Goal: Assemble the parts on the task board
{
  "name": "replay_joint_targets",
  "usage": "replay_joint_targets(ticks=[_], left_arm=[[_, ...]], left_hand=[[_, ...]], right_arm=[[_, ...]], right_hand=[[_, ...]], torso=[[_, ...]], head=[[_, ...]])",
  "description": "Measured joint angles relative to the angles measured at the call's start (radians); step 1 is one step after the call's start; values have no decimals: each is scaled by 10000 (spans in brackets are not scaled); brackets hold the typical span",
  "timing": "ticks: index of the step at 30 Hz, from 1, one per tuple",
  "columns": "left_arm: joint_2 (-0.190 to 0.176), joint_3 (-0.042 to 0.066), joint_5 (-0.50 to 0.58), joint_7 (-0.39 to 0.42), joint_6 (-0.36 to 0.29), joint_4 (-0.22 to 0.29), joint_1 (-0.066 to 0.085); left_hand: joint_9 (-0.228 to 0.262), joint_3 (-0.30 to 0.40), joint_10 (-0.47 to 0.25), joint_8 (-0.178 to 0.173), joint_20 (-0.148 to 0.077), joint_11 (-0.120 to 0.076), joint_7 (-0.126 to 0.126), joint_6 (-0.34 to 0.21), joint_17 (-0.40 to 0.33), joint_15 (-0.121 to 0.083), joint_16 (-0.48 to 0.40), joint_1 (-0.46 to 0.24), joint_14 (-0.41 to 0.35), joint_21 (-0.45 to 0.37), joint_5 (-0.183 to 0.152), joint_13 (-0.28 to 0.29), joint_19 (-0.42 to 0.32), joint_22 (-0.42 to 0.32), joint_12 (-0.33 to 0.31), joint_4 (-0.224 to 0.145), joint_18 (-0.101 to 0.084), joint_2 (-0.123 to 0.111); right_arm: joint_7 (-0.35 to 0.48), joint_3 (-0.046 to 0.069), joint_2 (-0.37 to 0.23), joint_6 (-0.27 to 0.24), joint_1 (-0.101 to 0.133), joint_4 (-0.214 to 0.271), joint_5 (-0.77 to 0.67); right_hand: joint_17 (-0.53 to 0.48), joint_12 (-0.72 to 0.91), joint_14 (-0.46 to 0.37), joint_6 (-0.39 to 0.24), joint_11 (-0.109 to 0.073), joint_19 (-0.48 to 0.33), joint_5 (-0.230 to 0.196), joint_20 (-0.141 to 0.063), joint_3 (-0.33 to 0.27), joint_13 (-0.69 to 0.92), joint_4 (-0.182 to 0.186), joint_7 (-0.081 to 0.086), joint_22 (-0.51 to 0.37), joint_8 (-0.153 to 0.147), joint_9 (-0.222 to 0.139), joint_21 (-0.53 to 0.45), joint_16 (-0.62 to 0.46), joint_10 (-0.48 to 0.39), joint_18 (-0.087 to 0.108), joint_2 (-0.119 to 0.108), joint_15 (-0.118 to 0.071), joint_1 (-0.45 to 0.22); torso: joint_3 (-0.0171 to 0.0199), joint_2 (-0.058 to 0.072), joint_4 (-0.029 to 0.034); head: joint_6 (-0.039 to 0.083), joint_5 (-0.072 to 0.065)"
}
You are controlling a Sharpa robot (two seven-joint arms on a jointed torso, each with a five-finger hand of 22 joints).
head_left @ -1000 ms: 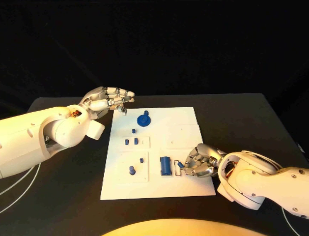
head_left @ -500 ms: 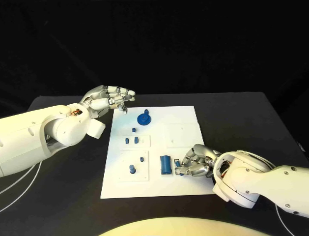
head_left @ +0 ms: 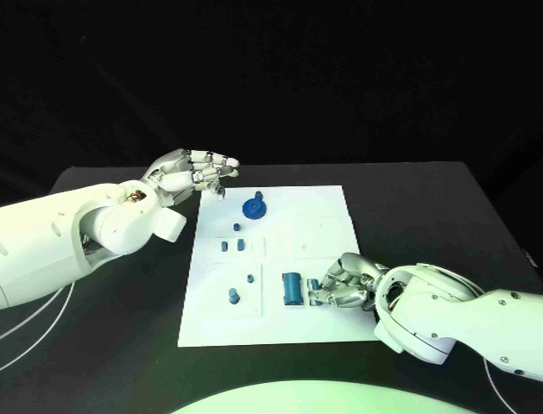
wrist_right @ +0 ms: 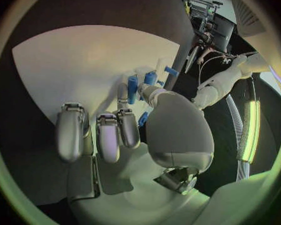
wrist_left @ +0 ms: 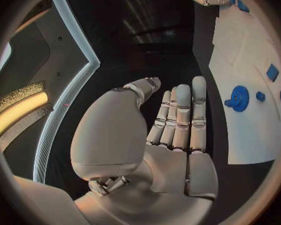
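Right, the right hand (head_left: 344,285) is low on the white task board (head_left: 321,216), fingers curled beside the blue cylinder (head_left: 293,288); whether it grips a small blue piece I cannot tell. The left hand (head_left: 194,175) hovers off the board's far corner, fingers loosely apart, holding nothing, near the blue gear (head_left: 255,208).

Robotics lab or test cell, staged for recording. Black tabletop (head_left: 110,336) against black backdrop (head_left: 296,78) all round. White task board (head_left: 321,216) with small blue parts (head_left: 255,208) laid out as bench test fixture. Thin cables (head_left: 9,341) trail beside left arm. Right wrist view: metal rack with wiring (wrist_right: 206,20), lit strip lamp (wrist_right: 250,130).
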Motion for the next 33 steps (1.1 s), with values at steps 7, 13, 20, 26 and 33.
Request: replay_joint_targets(ticks=[7, 13, 20, 26, 33], left_arm=[[-3, 0, 0, -13, 6, -2, 0], [-5, 0, 0, -30, 10, -14, 0], [-5, -1, 0, -53, 15, -34, 0], [-7, -2, 0, -73, 17, -37, 0], [-8, -2, 0, -87, 17, -40, 0]], left_hand=[[0, 29, 0, 0, 0, 0, 0, 0, 0, 0, 0, 0, 0, -38, 0, 1, 0, -6, 2, 29, 1, 0], [0, 29, 0, 0, 0, 0, 0, 0, 0, 0, 0, 0, 0, -38, 0, 1, 0, -5, 2, 29, 0, 0], [0, 29, 0, 0, 0, 0, 0, 0, -8, 0, 0, 0, 0, -38, 0, 1, 0, -5, 2, 29, 0, 0], [0, 29, -36, 0, 0, -36, 0, 0, -8, 36, 0, 0, -36, -38, 0, 2, 0, -4, 2, 29, 1, 0], [0, 28, -36, 0, 0, -36, 0, 0, -7, 36, 0, 0, -36, -38, 0, 2, 0, -5, 2, 28, 0, 0]], right_arm=[[22, -6, 22, -11, -4, -14, -86], [50, -8, 23, -13, -8, -11, -145], [95, -8, 11, -17, -9, 4, -187], [157, -4, -36, -17, -8, 17, -225], [265, -2, -166, 31, -6, 42, -288]], right_hand=[[-1, 0, 0, -1, 0, 0, 0, 0, -218, 0, 172, 2, -1, 0, 7, 0, 0, 0, 0, -165, 0, -528], [-1, 0, 0, -1, 1, 0, -66, 0, -692, 0, 126, 2, -1, 0, 57, 0, 0, 0, 0, -335, 0, -802], [-2, 0, 0, -1, 1, 0, -66, 0, -898, 0, 150, 3, -2, 0, 70, 0, 0, 0, 0, -347, 1, -970], [-2, 0, 0, -2, 1, 0, -66, 0, -1010, 0, 30, 3, 3, 0, 92, 0, 0, 0, 0, -291, 1, -861], [-3, 0, 0, -2, 1, 0, -66, 0, -1018, 0, -474, 3, 6, 0, 104, 0, 0, 0, 0, -337, 1, 129]], torso=[[0, 0, 1], [0, -2, 0], [1, -4, -1], [1, -4, -2], [1, -4, -2]], head=[[22, -3], [23, 7], [12, 20], [12, 22], [7, 27]])
